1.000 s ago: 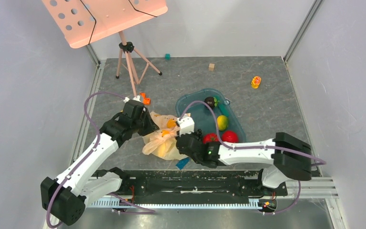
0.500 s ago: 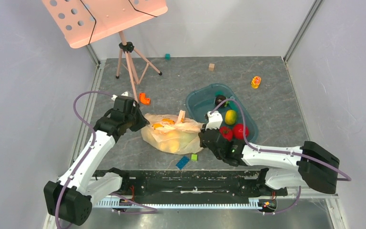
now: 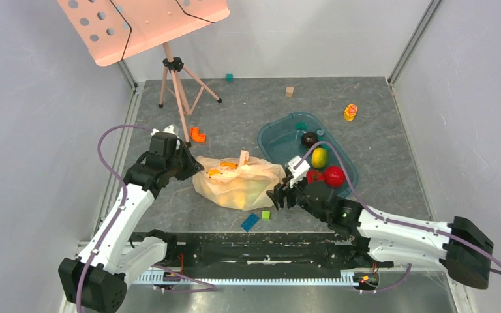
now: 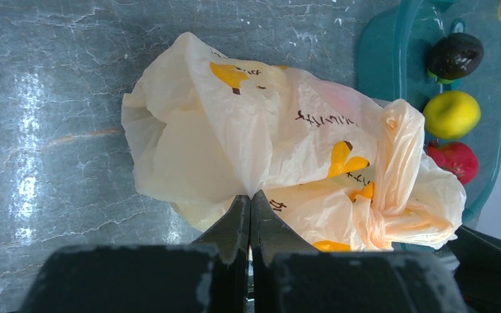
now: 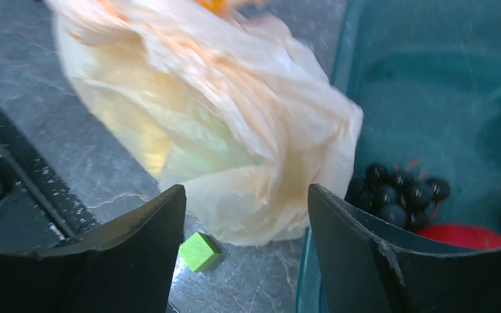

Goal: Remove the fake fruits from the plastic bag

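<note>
The plastic bag point(image 3: 238, 184) lies crumpled on the grey table, left of the teal tray point(image 3: 280, 134). Yellow-green fake fruits point(image 5: 169, 140) show dimly through its film. My left gripper point(image 3: 192, 168) is shut on a fold at the bag's point(image 4: 267, 140) left edge, jaws pinched together point(image 4: 250, 197). At the bag's right end my right gripper point(image 3: 280, 195) stands open; the bag point(image 5: 222, 117) bulges just ahead of its tips point(image 5: 244, 199), untouched. In the tray lie a lemon point(image 3: 319, 157), a red apple point(image 3: 333, 176), a second red fruit point(image 3: 315, 175), a dark plum point(image 3: 309, 138) and black grapes point(image 5: 398, 192).
A small green cube point(image 5: 199, 252) and a blue block point(image 3: 250, 222) lie near the table's front edge under the bag. An orange piece point(image 3: 197, 135) and the music stand's tripod point(image 3: 176, 88) stand behind the left arm. Small toys point(image 3: 349, 112) dot the far side.
My right gripper has let go of the bag, opened and drawn back to the right. The bag has spread out flatter. The left gripper keeps its pinch and has shifted slightly left.
</note>
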